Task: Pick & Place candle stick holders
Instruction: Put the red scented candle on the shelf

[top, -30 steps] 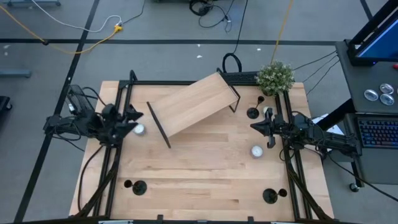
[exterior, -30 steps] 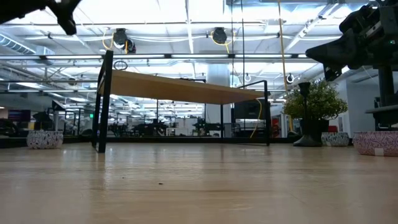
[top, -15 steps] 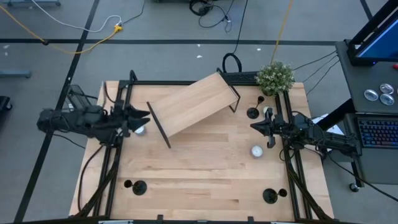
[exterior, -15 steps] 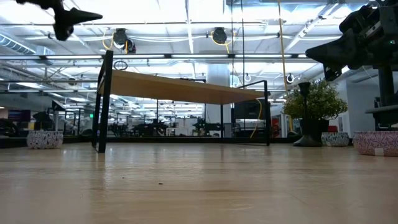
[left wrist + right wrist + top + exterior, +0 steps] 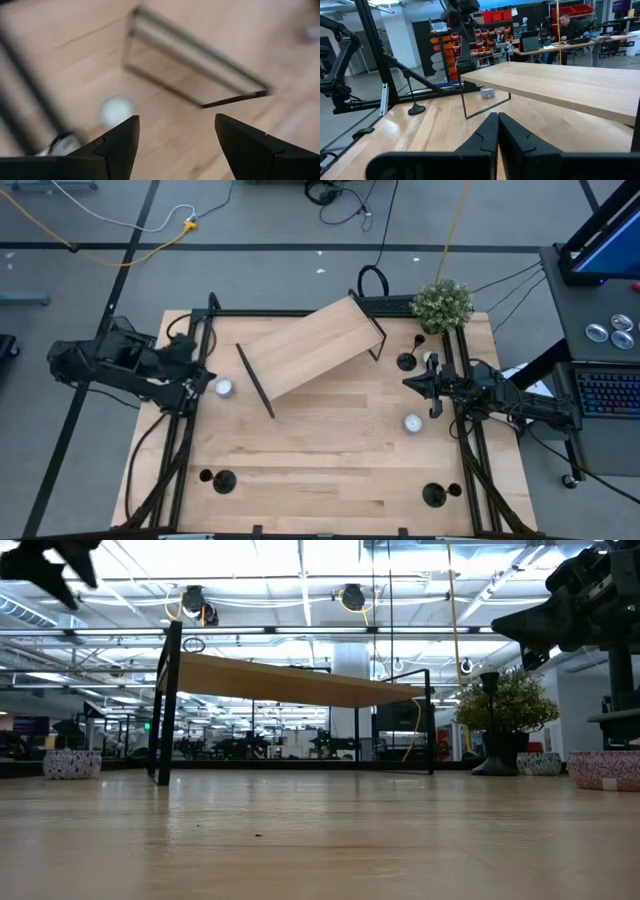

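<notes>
Black candle stick holders stand on their disc bases on the wooden table: one at the front left [image 5: 222,479], one at the front right [image 5: 432,495] and one at the back right [image 5: 406,362]. The front-left one also shows in the right wrist view [image 5: 416,109]. My left gripper [image 5: 200,383] hangs open and empty above the table's left edge, beside a tealight [image 5: 223,388]. In its wrist view the gripper [image 5: 175,145] looks down on that tealight [image 5: 116,110]. My right gripper [image 5: 408,383] is shut and empty, raised at the right side, also in its wrist view [image 5: 497,132].
A low wooden shelf on thin black legs [image 5: 310,350] stands slantwise at the back middle. A potted plant [image 5: 442,303] is at the back right corner. Another tealight [image 5: 412,422] lies near my right gripper. Black frame rails run along both side edges.
My left gripper first reached a little toward the shelf, then drew back toward the table's left edge, staying high above the table. It has kept clear of the tealight. My right arm has kept still.
</notes>
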